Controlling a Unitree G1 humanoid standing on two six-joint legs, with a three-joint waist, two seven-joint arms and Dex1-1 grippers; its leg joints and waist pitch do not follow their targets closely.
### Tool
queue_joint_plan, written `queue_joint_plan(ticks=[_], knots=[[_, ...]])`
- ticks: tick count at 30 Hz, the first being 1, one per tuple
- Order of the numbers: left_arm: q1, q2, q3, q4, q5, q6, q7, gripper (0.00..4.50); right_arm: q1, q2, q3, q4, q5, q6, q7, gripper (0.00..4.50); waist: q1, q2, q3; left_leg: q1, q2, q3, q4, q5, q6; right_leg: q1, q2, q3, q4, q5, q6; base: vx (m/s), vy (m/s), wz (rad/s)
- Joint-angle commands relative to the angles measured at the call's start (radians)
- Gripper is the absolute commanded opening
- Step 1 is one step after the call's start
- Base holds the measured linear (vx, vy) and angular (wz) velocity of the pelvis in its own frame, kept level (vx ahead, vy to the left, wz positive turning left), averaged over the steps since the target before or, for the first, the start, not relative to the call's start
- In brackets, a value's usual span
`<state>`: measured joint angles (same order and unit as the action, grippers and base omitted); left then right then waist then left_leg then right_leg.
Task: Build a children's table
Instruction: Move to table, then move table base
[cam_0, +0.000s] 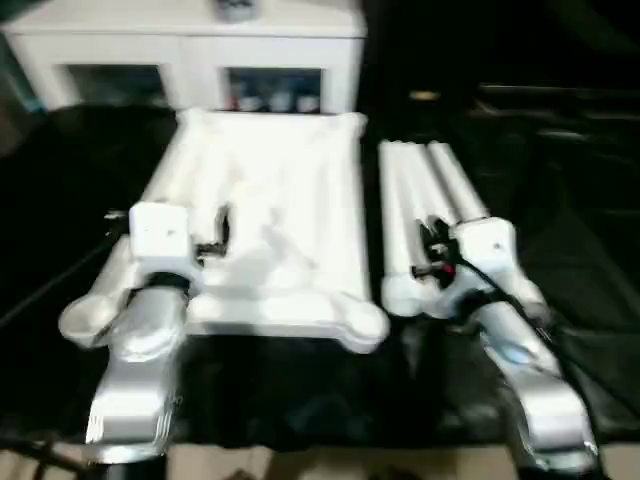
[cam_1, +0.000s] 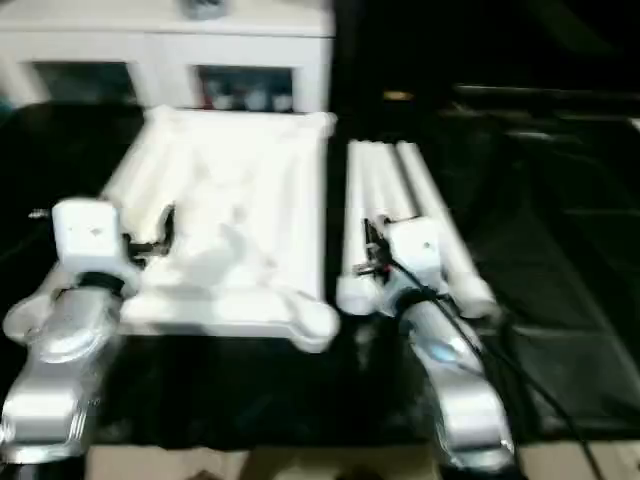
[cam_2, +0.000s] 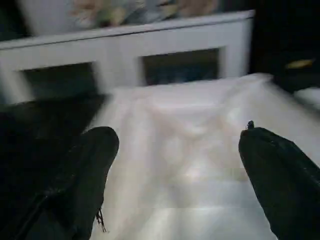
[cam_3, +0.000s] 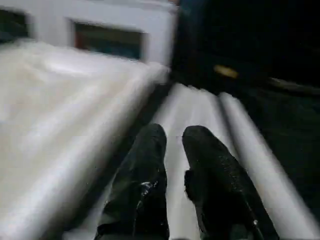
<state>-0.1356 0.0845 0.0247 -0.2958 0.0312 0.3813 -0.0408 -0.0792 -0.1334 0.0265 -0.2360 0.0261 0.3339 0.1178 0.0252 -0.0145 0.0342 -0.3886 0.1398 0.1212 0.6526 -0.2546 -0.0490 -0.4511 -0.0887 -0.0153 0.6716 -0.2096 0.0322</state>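
The white tabletop (cam_0: 285, 200) lies underside up on a black surface, left of centre, with a round corner socket (cam_0: 362, 330) at its near right. Beside its right edge, several white tubular legs (cam_0: 415, 185) lie side by side, pointing away from me. My left gripper (cam_0: 215, 240) hovers over the tabletop's left part; in the left wrist view its fingers (cam_2: 95, 165) stand wide apart over the white plastic (cam_2: 190, 150) with nothing between them. My right gripper (cam_3: 173, 137) is low over the near part of the legs (cam_3: 195, 107), its fingers together and holding nothing.
A white cabinet (cam_0: 190, 50) with glass doors stands right behind the tabletop. The black cover (cam_0: 560, 260) spreads to the right of the legs and in front of the tabletop. A strip of pale floor (cam_0: 330, 465) shows at the near edge.
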Motion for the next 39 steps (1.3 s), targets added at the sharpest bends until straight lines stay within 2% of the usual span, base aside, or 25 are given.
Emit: queue_joint_plan(ticks=[1, 2, 3, 4, 5, 6, 7, 8, 11, 13, 14, 17, 18, 20, 21, 22, 26, 28, 29, 30, 31, 33, 35, 37, 39], knots=[[-0.002, 0.018, 0.01, 0.009, -0.015, -0.006, -0.018, 4.4, -0.007, 0.006, 0.01, -0.026, -0.008, 0.011, 0.002, 0.82, 0.01, -0.005, -0.07, -0.009, 0.007, -0.003, -0.059, 0.125, 0.086, 0.115, -0.052, 0.027, -0.073, 0.582, -0.051, -0.031, -0.064, 0.0], [-0.003, 0.02, 0.009, 0.01, -0.017, -0.006, -0.023, 4.4, -0.007, 0.007, 0.01, -0.026, -0.008, 0.011, 0.002, 0.82, 0.004, -0.005, -0.065, -0.009, 0.01, -0.003, -0.069, 0.083, 0.073, 0.114, -0.043, 0.021, -0.082, 0.488, -0.058, -0.06, -0.064, -0.07], [-0.013, 0.043, -0.001, 0.025, -0.037, 0.001, -0.074, 4.4, -0.011, 0.009, 0.009, -0.027, -0.003, 0.012, 0.008, 0.82, -0.004, 0.02, -0.043, 0.005, 0.037, -0.001, -0.097, -0.101, 0.035, 0.096, -0.028, 0.015, -0.116, 0.052, -0.12, -0.088, -0.04, -0.03], [-0.017, 0.055, -0.006, 0.032, -0.045, 0.009, -0.1, 4.4, -0.015, 0.008, 0.009, -0.026, 0.002, 0.011, 0.011, 0.82, -0.007, 0.018, -0.035, 0.012, 0.039, 0.006, -0.103, -0.173, 0.021, 0.089, -0.024, 0.016, -0.129, -0.103, -0.126, -0.088, -0.04, -0.03], [-0.031, 0.099, -0.03, 0.063, -0.033, -0.02, -0.154, 4.4, -0.025, -0.005, 0.011, -0.022, 0.009, 0.005, 0.031, 0.82, -0.012, 0.022, -0.023, 0.018, 0.047, 0.002, -0.115, -0.287, -0.011, 0.08, -0.019, 0.014, -0.144, -0.363, -0.117, -0.099, -0.016, -0.03], [-0.036, 0.112, -0.037, 0.074, -0.028, -0.035, -0.169, 4.4, -0.027, -0.012, 0.012, -0.02, 0.011, 0.002, 0.038, 0.82, -0.016, 0.022, -0.015, 0.023, 0.047, 0.001, -0.118, -0.35, -0.027, 0.069, -0.014, 0.012, -0.154, -0.474, -0.095, -0.101, -0.002, -0.04], [-0.036, 0.112, -0.037, 0.074, -0.028, -0.035, -0.169, 4.4, -0.027, -0.012, 0.012, -0.02, 0.011, 0.002, 0.038, 0.82, -0.022, 0.024, -0.015, 0.037, 0.047, -0.005, -0.116, -0.406, -0.05, 0.061, -0.016, 0.011, -0.166, -0.572, -0.065, -0.101, -0.002, -0.04], [-0.04, 0.122, -0.041, 0.084, -0.032, -0.042, -0.19, 4.4, -0.031, -0.019, 0.014, -0.018, 0.011, 0.004, 0.044, 0.82, -0.022, 0.028, -0.018, 0.039, 0.048, -0.007, -0.117, -0.403, -0.055, 0.063, -0.019, 0.013, -0.168, -0.564, -0.064, -0.083, 0.005, 0.0], [-0.081, 0.202, -0.087, 0.148, -0.057, -0.095, -0.348, 4.4, -0.063, -0.076, 0.005, 0.006, 0.034, 0.007, 0.118, 0.82, -0.021, 0.03, -0.019, 0.027, 0.05, -0.01, -0.127, -0.368, -0.047, 0.072, -0.015, 0.017, -0.162, -0.471, -0.072, -0.069, 0.013, 0.0], [-0.119, 0.258, -0.121, 0.2, -0.088, -0.138, -0.485, 4.4, -0.092, -0.132, 0.006, 0.023, 0.046, 0.009, 0.195, 0.82, -0.021, 0.032, -0.019, 0.027, 0.05, -0.007, -0.129, -0.366, -0.045, 0.072, -0.017, 0.021, -0.161, -0.451, -0.094, -0.058, 0.011, -0.01], [-0.119, 0.258, -0.121, 0.2, -0.088, -0.138, -0.485, 4.4, -0.092, -0.132, 0.006, 0.023, 0.046, 0.009, 0.195, 0.82, -0.021, 0.03, -0.02, 0.025, 0.05, -0.006, -0.128, -0.362, -0.044, 0.073, -0.018, 0.022, -0.158, -0.448, -0.098, 0.0, 0.0, 0.0], [-0.149, 0.317, -0.166, 0.235, -0.139, -0.153, -0.659, 4.4, -0.11, -0.201, 0.024, 0.022, 0.068, 0.017, 0.302, 0.82, -0.018, 0.029, -0.019, 0.023, 0.051, -0.003, -0.127, -0.343, -0.039, 0.073, -0.023, 0.025, -0.16, -0.471, -0.115, 0.0, 0.0, 0.0], [-0.171, 0.347, -0.191, 0.258, -0.154, -0.159, -0.755, 4.4, -0.11, -0.241, 0.036, 0.017, 0.082, 0.017, 0.364, 0.82, -0.016, 0.024, -0.02, 0.023, 0.052, -0.003, -0.126, -0.33, -0.032, 0.073, -0.024, 0.027, -0.159, -0.475, -0.114, 0.0, 0.0, 0.0], [-0.196, 0.365, -0.203, 0.277, -0.175, -0.154, -0.825, 4.4, -0.112, -0.267, 0.046, 0.017, 0.085, 0.012, 0.395, 0.82, -0.016, 0.026, -0.021, 0.02, 0.054, 0.004, -0.124, -0.283, -0.026, 0.074, -0.023, 0.03, -0.154, -0.425, -0.136, 0.0, 0.0, 0.0], [-0.196, 0.365, -0.203, 0.277, -0.175, -0.154, -0.825, 4.4, -0.112, -0.267, 0.046, 0.017, 0.085, 0.012, 0.395, 0.82, -0.016, 0.024, -0.021, 0.02, 0.052, 0.006, -0.123, -0.275, -0.025, 0.075, -0.023, 0.03, -0.155, -0.427, -0.137, 0.0, 0.0, 0.0], [-0.219, 0.378, -0.211, 0.29, -0.194, -0.15, -0.875, 4.4, -0.111, -0.287, 0.055, 0.014, 0.085, 0.006, 0.417, 0.82, -0.015, 0.032, -0.022, 0.02, 0.054, 0.006, -0.124, -0.26, -0.026, 0.075, -0.024, 0.03, -0.152, -0.415, -0.144, 0.0, 0.0, 0.0], [-0.266, 0.392, -0.228, 0.348, -0.204, -0.197, -0.948, 4.4, -0.101, -0.313, 0.064, -0.004, 0.095, 0.014, 0.456, 0.82, -0.016, 0.029, -0.026, 0.02, 0.056, 0.01, -0.122, -0.225, -0.022, 0.08, -0.019, 0.029, -0.146, -0.342, -0.173, 0.0, 0.0, 0.0], [-0.311, 0.408, -0.249, 0.423, -0.196, -0.251, -1.02, 4.4, -0.086, -0.331, 0.064, -0.027, 0.102, 0.013, 0.484, 0.82, -0.016, 0.039, -0.027, 0.018, 0.056, 0.011, -0.122, -0.225, -0.022, 0.083, -0.019, 0.03, -0.143, -0.304, -0.188, 0.0, 0.0, 0.0], [-0.314, 0.409, -0.251, 0.428, -0.192, -0.256, -1.023, 4.4, -0.085, -0.331, 0.064, -0.028, 0.102, 0.012, 0.484, 0.82, -0.015, 0.038, -0.028, 0.018, 0.055, 0.013, -0.122, -0.216, -0.02, 0.083, -0.017, 0.03, -0.145, -0.29, -0.188, 0.053, 0.001, 0.0], [-0.323, 0.416, -0.257, 0.448, -0.18, -0.27, -1.034, 4.4, -0.083, -0.334, 0.064, -0.031, 0.1, 0.01, 0.487, 0.82, -0.016, 0.039, -0.034, 0.017, 0.057, 0.012, -0.12, -0.175, -0.017, 0.088, -0.018, 0.03, -0.135, -0.213, -0.207, 0.063, -0.003, -0.01], [-0.335, 0.429, -0.267, 0.476, -0.164, -0.284, -1.054, 4.4, -0.079, -0.34, 0.063, -0.037, 0.1, 0.005, 0.493, 0.82, -0.016, 0.045, -0.033, 0.013, 0.056, 0.012, -0.119, -0.134, -0.013, 0.092, -0.019, 0.03, -0.129, -0.145, -0.225, 0.063, -0.003, -0.01], [-0.339, 0.438, -0.272, 0.489, -0.157, -0.293, -1.065, 4.4, -0.078, -0.343, 0.062, -0.039, 0.101, 0.006, 0.496, 0.82, -0.017, 0.042, -0.04, 0.013, 0.055, 0.014, -0.112, -0.072, -0.002, 0.1, -0.016, 0.028, -0.118, -0.034, -0.252, 0.062, 0.007, -0.03], [-0.347, 0.458, -0.278, 0.509, -0.153, -0.309, -1.096, 4.4, -0.075, -0.352, 0.062, -0.044, 0.104, 0.003, 0.5, 0.82, -0.015, 0.044, -0.038, 0.015, 0.055, 0.019, -0.109, -0.017, 0.024, 0.101, -0.017, 0.028, -0.113, 0.059, -0.285, 0.029, 0.006, -0.01], [-0.351, 0.467, -0.274, 0.517, -0.154, -0.326, -1.111, 4.4, -0.072, -0.361, 0.065, -0.046, 0.11, -0.001, 0.516, 0.82, -0.014, 0.044, -0.034, 0.018, 0.058, 0.022, -0.112, -0.038, 0.032, 0.102, -0.019, 0.028, -0.116, 0.031, -0.292, 0.0, 0.0, 0.0], [-0.353, 0.474, -0.268, 0.521, -0.162, -0.326, -1.124, 4.13, -0.068, -0.366, 0.067, -0.053, 0.12, 0.002, 0.534, 0.82, -0.012, 0.047, -0.03, 0.021, 0.061, 0.023, -0.116, -0.066, 0.028, 0.101, -0.02, 0.029, -0.12, -0.02, -0.29, 0.0, 0.0, 0.0]])
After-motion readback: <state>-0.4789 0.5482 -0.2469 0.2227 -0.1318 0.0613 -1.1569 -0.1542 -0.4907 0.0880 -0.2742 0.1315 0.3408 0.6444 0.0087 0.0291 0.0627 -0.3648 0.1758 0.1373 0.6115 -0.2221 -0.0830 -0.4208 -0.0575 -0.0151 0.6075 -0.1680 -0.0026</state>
